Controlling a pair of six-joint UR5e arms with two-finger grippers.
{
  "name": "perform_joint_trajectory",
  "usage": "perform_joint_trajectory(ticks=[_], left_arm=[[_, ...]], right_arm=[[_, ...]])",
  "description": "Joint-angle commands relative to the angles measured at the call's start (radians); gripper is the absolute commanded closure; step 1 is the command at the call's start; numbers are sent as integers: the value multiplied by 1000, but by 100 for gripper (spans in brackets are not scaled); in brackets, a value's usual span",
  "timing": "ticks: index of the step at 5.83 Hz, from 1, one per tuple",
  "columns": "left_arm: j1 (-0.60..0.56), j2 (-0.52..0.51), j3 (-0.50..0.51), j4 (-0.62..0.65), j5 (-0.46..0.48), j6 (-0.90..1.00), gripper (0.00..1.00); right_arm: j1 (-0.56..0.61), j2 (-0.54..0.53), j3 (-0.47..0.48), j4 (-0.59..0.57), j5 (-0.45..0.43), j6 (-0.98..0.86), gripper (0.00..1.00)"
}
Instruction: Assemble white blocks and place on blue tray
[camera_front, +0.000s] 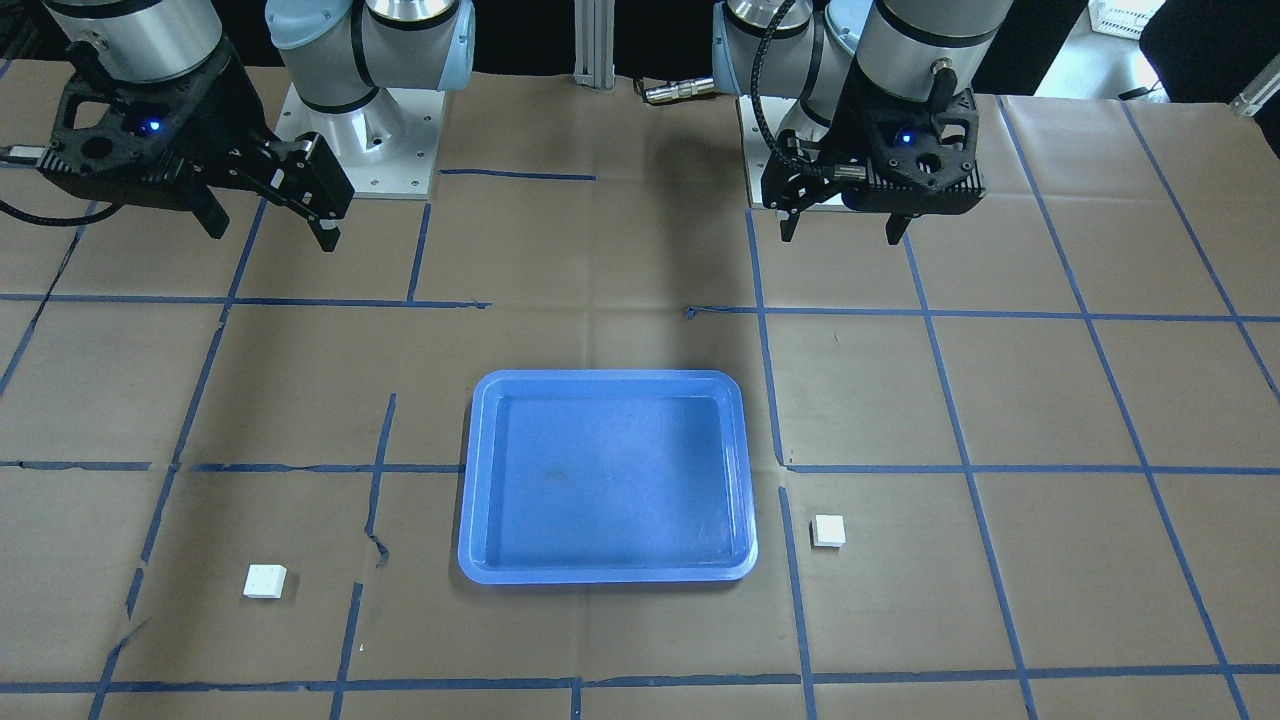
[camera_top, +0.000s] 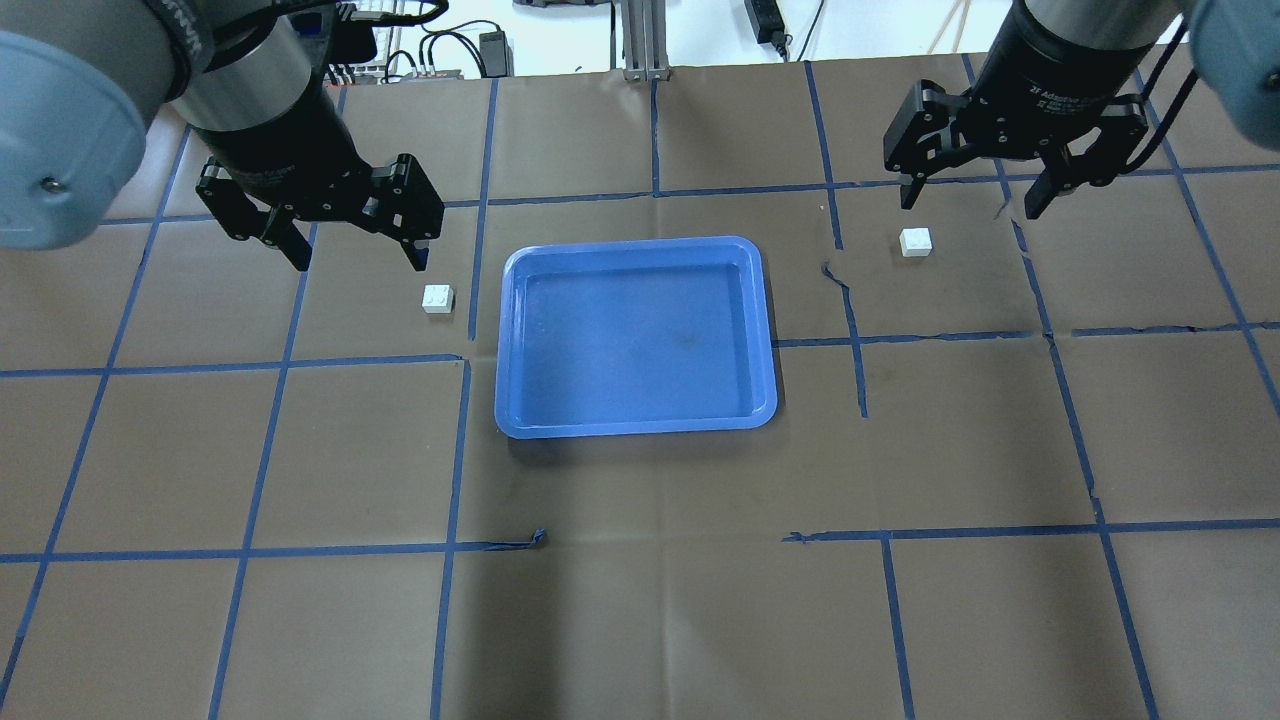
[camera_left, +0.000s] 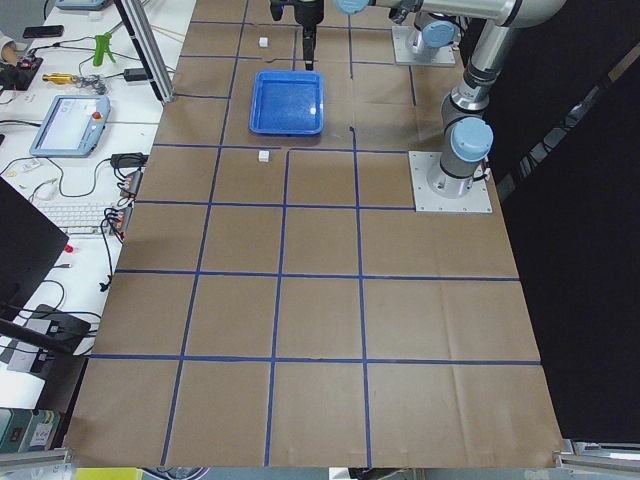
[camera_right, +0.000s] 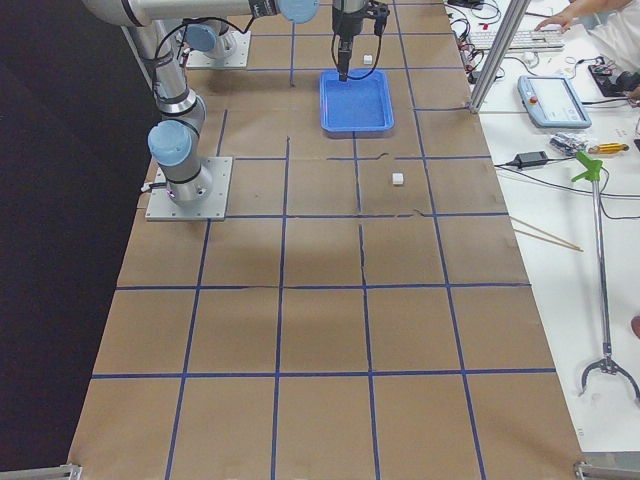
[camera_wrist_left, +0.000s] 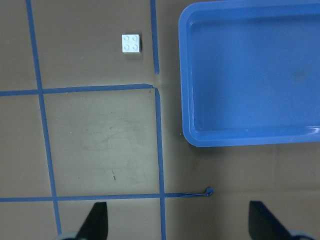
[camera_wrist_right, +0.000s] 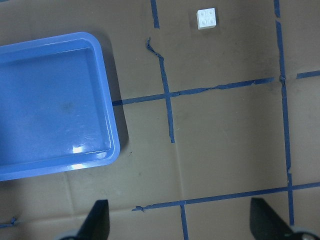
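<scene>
Two blocks sit unjoined, so nothing is done yet. One block (camera_top: 437, 299) lies ahead of the left claw (camera_top: 360, 262), the other block (camera_top: 916, 242) ahead of the right claw (camera_top: 970, 205). Both claws hang spread and hold nothing. The tray (camera_top: 635, 428), between them, holds nothing.

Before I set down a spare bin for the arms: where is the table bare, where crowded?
Bare: inside the blue tray, and the wide taped paper on the tray's robot side. Crowded: beside the tray's short ends, where the left white block and right white block lie, the left end effector and right end effector hanging open over those sides.
</scene>
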Motion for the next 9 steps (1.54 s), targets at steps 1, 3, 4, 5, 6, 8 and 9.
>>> perform_joint_trajectory(ticks=[1,3,4,5,6,8,9], left_arm=[[2,6,-4,0,1,-1,1],[2,0,-4,12,0,1,1],[4,0,-3,12,1,1,1],[4,0,-10,15,0,10,1],[4,-6,-15,46,1,10,1],[43,-3,-17,67,23,16,1],[129,-35,-26,70,18,28,1]], right_arm=[[0,-1,2,-1,4,-4,0],[11,-1,2,-2,6,-2,0],[11,-1,3,-2,1,-2,0],[9,-1,5,-2,-2,-2,0],[9,-1,6,-4,7,-2,0],[9,2,9,-4,10,5,0],[9,8,11,-1,0,4,0]])
